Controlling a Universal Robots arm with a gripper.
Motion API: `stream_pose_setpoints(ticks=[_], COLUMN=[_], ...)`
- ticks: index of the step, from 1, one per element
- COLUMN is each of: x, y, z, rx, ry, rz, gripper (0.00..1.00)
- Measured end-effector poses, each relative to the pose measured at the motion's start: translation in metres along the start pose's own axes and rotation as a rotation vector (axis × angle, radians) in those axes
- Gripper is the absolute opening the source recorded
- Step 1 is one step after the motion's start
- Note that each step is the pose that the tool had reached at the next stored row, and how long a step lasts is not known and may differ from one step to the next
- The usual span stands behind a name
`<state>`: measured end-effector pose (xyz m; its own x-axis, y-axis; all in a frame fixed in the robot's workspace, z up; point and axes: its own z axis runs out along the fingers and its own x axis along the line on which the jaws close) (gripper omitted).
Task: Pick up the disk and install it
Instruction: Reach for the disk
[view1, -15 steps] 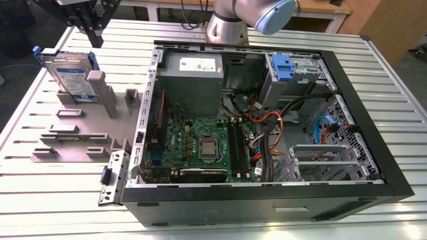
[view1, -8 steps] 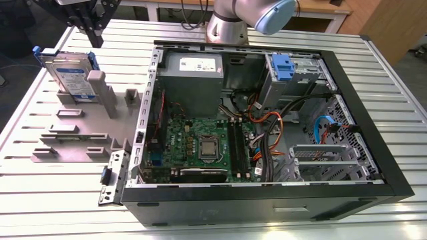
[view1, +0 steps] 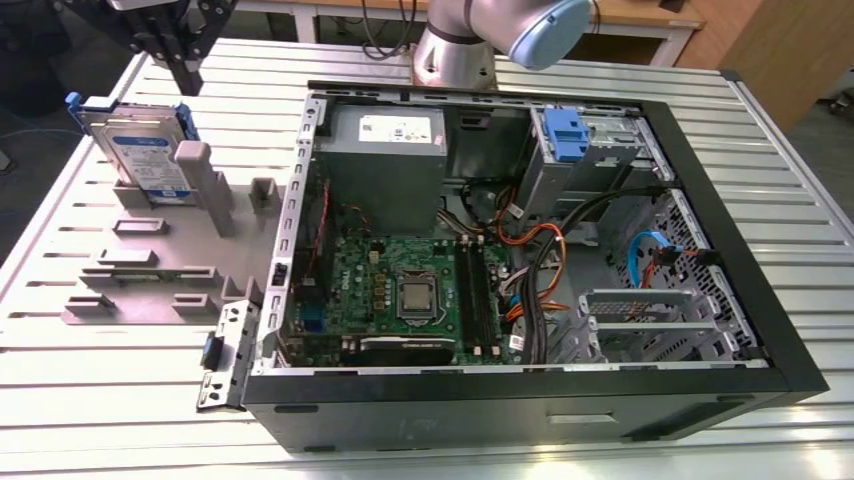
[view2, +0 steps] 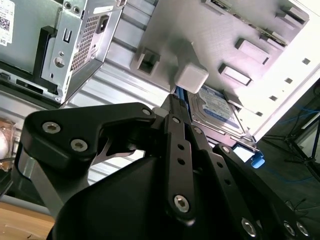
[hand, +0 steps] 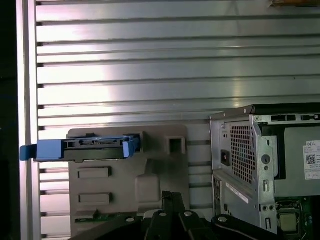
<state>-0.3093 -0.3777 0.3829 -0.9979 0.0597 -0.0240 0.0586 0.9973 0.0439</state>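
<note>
1. Tool (view1: 184, 78) hovers over the disk (view1: 140, 150) in the exterior view, apart from it, tips pressed together and pinching nothing.
2. First worry: if it drops like that, I'd say it strikes the disk's top edge instead of straddling it.
3. Second worry: a tall post (view1: 198, 175) on the grey holder (view1: 187, 250) stands just beside the disk, so an off-line descent could clip it.
4. Third worry: the open computer case (view1: 534, 405) is crowded with cables (view1: 534, 240), and a tilted disk could snag there.
5. The disk stands on edge in the holder's slot on the ribbed surface (view1: 120, 400), at the exterior view's left of the case.
6. It has a silver body, a white-and-blue label and a blue plastic frame with tabs poking out — the smooth faces are probably slippery.
</note>
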Motion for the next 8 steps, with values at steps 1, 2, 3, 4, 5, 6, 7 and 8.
stream_pose_setpoints(ticks=[1, 2, 3, 4, 5, 6, 7, 8], x=[0.0004, 0.0009, 0.0012, 0.0018, 0.0025, 0.0034, 0.0043, 0.0056], y=[0.0002, 0.0004, 0.0006, 0.0009, 0.0013, 0.0018, 0.0022, 0.0027], z=[0.0002, 0.0004, 0.0005, 0.0006, 0.0008, 0.0010, 0.0013, 0.0015], rx=[-0.0002, -0.0004, -0.0005, -0.0006, -0.0008, -0.0009, -0.0012, -0.0012], ry=[0.0003, 0.0005, 0.0008, 0.0011, 0.0013, 0.0014, 0.0014, 0.0016], rz=[-0.007, -0.014, -0.020, -0.026, -0.031, -0.035, -0.038, -0.041], gripper=[0.11, 0.11, 0.11, 0.11, 0.11, 0.11, 0.11, 0.11])
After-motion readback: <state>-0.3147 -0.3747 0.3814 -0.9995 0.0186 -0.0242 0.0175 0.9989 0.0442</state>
